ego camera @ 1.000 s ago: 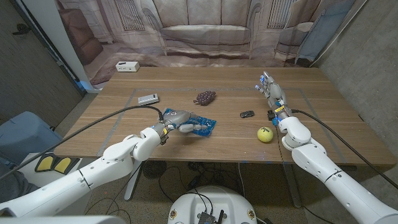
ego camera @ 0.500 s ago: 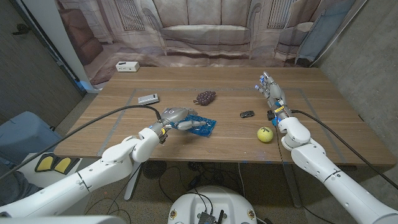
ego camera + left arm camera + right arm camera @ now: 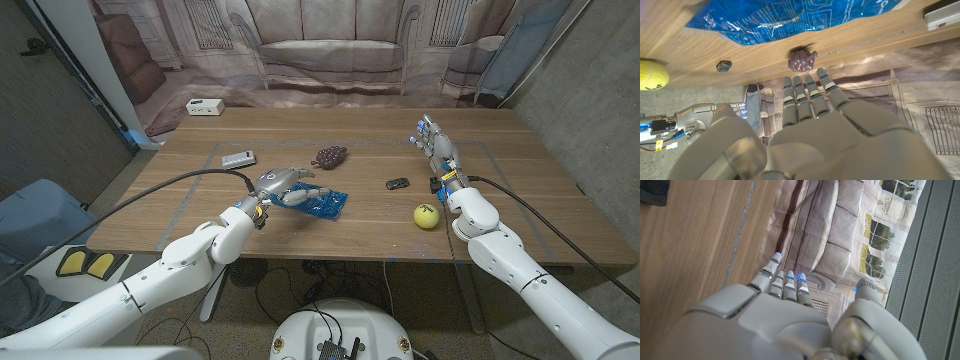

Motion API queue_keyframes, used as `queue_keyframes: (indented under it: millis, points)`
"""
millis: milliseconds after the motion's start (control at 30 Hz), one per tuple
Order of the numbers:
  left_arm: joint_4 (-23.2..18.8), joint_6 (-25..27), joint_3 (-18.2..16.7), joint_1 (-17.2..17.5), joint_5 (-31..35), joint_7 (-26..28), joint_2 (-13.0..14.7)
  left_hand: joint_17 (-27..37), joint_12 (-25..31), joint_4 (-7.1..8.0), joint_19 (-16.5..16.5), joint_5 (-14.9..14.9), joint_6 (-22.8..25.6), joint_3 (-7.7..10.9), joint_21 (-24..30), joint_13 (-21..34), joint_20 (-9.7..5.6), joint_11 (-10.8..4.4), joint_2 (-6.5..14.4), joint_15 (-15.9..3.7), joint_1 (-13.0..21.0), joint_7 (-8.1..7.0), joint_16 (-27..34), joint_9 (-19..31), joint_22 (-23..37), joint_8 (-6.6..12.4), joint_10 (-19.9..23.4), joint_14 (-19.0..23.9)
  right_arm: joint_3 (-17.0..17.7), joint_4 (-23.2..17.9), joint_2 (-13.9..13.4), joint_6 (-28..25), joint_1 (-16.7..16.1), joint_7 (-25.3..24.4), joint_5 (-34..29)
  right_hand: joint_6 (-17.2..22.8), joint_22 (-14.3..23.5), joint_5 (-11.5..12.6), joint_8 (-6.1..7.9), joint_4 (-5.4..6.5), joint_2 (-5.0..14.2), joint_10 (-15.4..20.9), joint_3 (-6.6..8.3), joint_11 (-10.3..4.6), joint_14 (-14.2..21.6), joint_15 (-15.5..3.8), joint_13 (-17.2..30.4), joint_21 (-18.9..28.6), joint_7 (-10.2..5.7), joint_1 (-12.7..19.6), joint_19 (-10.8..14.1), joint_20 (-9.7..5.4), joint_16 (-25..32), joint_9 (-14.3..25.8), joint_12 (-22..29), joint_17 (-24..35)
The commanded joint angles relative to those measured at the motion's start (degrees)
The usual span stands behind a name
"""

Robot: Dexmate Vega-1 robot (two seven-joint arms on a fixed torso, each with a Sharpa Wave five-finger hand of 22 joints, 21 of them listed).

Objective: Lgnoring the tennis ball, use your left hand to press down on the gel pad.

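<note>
The gel pad [image 3: 322, 201], a flat blue sheet with pale printing, lies on the wooden surface [image 3: 520, 215] and serves as the landmark here. The left hand [image 3: 284, 184] sits over the pad's near-left part, raised off it in the head view, fingers spread and extended toward the pad's middle; it holds nothing. Whether any fingertip touches the pad cannot be told from the head view. In the left wrist view the same hand [image 3: 810, 125] shows its palm side with the fingers [image 3: 799, 97] straight and side by side, apart from the pad [image 3: 790, 17], whose blue surface fills the strip of wood beyond them.

Just behind the pad stands a dark purple bunch of grapes [image 3: 331, 155], also seen in the left wrist view [image 3: 802, 59]. To the pad's right lies a small black object [image 3: 398, 183], and farther right and nearer the front edge rests the tennis ball [image 3: 427, 215], well apart from the pad; the ball shows too at the edge of the left wrist view [image 3: 652, 74]. To the pad's left rear lies a flat grey device [image 3: 238, 159], and far beyond that, at the back left corner, a white box [image 3: 204, 106].

The right hand [image 3: 438, 152] stands on its edge well to the right of the pad, beyond the black object, fingers straight and together, empty. The right wrist view shows its palm side with fingers extended.
</note>
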Motion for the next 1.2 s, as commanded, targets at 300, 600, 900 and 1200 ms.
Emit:
queue_keyframes:
  millis: [300,600,900,1200]
  points:
    - [-1.43,0.22,-3.13,3.21,-0.91,6.85,-0.45,0.21,0.07,-0.36,-0.08,-0.12,-0.56,0.34,-0.01,0.06,0.21,0.06,-0.10,0.05,0.42,-0.01,0.31,0.07,0.02,-0.08,0.09,0.02,0.13,-0.95,-0.30,-0.41,-0.77,-0.24,0.19,0.65,0.12,-0.09,-0.20,-0.20,0.52,0.53,-0.12,-0.07,0.47,0.24,0.27,-0.03,0.07,0.26,0.24,0.15,0.00,0.25,-0.14,0.25]
    - [-1.85,0.00,-4.82,4.65,-2.12,10.09,-1.29,0.21,0.03,-0.42,-0.06,-0.16,-0.75,0.34,0.06,0.06,0.20,0.38,-0.13,0.05,0.41,0.09,0.37,0.06,0.02,-0.08,-0.08,0.15,0.20,-1.30,-0.46,0.12,-1.39,-0.30,-0.11,0.64,0.12,-0.09,-0.22,-0.21,0.54,0.53,-0.17,-0.06,0.48,0.16,0.27,-0.04,0.01,0.26,0.25,0.14,-0.01,0.25,-0.16,0.26]
    - [-2.50,-1.28,-7.31,6.31,-4.68,12.72,-1.69,0.21,0.02,-0.45,-0.25,-0.19,-1.14,0.35,0.05,0.06,0.44,1.01,-0.13,0.26,0.38,0.35,0.34,0.06,0.02,-0.14,-0.24,0.02,0.34,-1.69,-0.53,0.29,-1.89,-0.22,0.09,0.66,0.12,-0.09,-0.22,-0.23,0.52,0.51,-0.22,-0.13,0.50,0.18,0.27,-0.02,0.05,0.27,0.33,0.11,-0.02,0.25,-0.18,0.25]
    - [-3.40,-2.66,-10.97,8.43,-8.94,14.31,-2.16,0.22,0.05,-0.42,-0.30,-0.20,-1.47,0.29,0.08,0.06,0.45,1.23,-0.16,0.50,0.24,0.53,0.39,0.06,0.02,-0.18,-0.26,0.10,0.71,-1.85,-0.89,1.34,-2.49,0.27,-0.04,0.62,0.12,-0.09,-0.24,-0.24,0.53,0.52,-0.25,-0.09,0.49,0.20,0.27,-0.01,0.09,0.29,0.39,0.04,-0.04,0.25,-0.18,0.26]
